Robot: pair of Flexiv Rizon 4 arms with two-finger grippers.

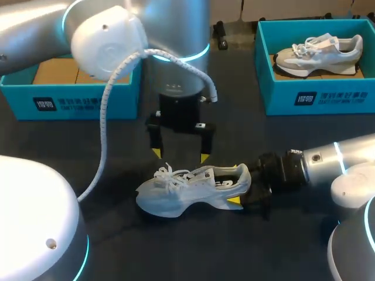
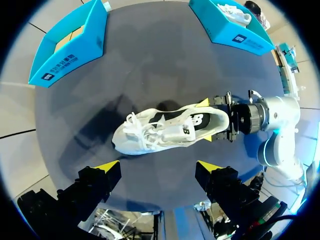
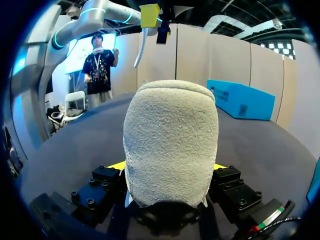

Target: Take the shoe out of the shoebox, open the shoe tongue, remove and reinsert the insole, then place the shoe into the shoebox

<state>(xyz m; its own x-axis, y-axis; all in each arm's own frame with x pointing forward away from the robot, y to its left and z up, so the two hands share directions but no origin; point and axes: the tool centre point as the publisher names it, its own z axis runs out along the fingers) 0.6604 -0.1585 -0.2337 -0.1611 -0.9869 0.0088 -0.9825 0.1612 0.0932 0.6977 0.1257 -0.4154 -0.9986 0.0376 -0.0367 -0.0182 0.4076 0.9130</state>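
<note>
A white and grey shoe stands on its sole in the middle of the dark table, laces toward my left. My right gripper comes in from the right and is shut on the shoe's heel, with a yellow tip on each side of it. In the left wrist view the shoe shows with my right gripper clamped across its heel. My left gripper hangs open just above the shoe's laces, touching nothing. Its own view shows my left gripper with its tips wide apart. The open teal shoebox stands at the back left.
A second teal box at the back right holds another grey shoe. Both boxes appear in the left wrist view, the box without a shoe and the other box. A white cable loops down from my left arm.
</note>
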